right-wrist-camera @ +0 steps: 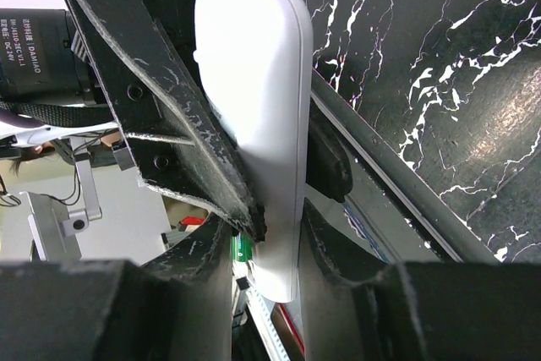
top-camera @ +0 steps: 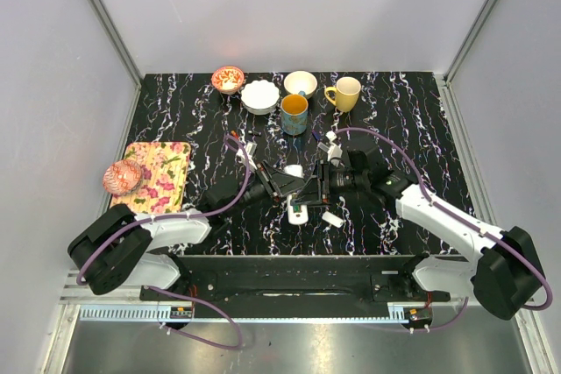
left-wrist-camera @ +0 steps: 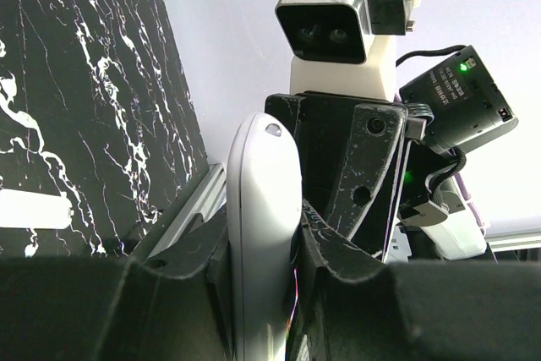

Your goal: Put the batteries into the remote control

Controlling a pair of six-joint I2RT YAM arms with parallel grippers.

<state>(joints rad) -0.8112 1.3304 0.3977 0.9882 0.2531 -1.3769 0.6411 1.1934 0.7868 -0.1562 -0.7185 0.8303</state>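
A black tabletop (top-camera: 175,111) veined with white is enclosed by plain pale walls (top-camera: 280,6). Along its far edge a red patterned bowl (top-camera: 228,79), a white bowl (top-camera: 260,96), a second smaller white bowl (top-camera: 300,83), a yellow mug (top-camera: 345,93) and a blue mug (top-camera: 294,114) are grouped close together. At the left, a flowered tray (top-camera: 166,177) is laid, and a round pink object (top-camera: 122,178) rests on the middle of its left edge.

Both arms are brought together over the middle of the table, where the remote control (right-wrist-camera: 258,107) is held between them. It is clamped by the left gripper (left-wrist-camera: 262,268), whose jaws are closed on its sides, and by the right gripper (right-wrist-camera: 275,268), whose jaws are likewise closed on it from the opposite direction. The fingers of the two grippers are crossed close against each other around the white bar. Its smooth rounded back is turned towards both wrist cameras, with a small dot seen near its rounded end. Whether it touches the tabletop cannot be told.

A small white piece (top-camera: 331,218) is left lying flat on the table just beside the grippers, towards the near edge and apart from the remote control.
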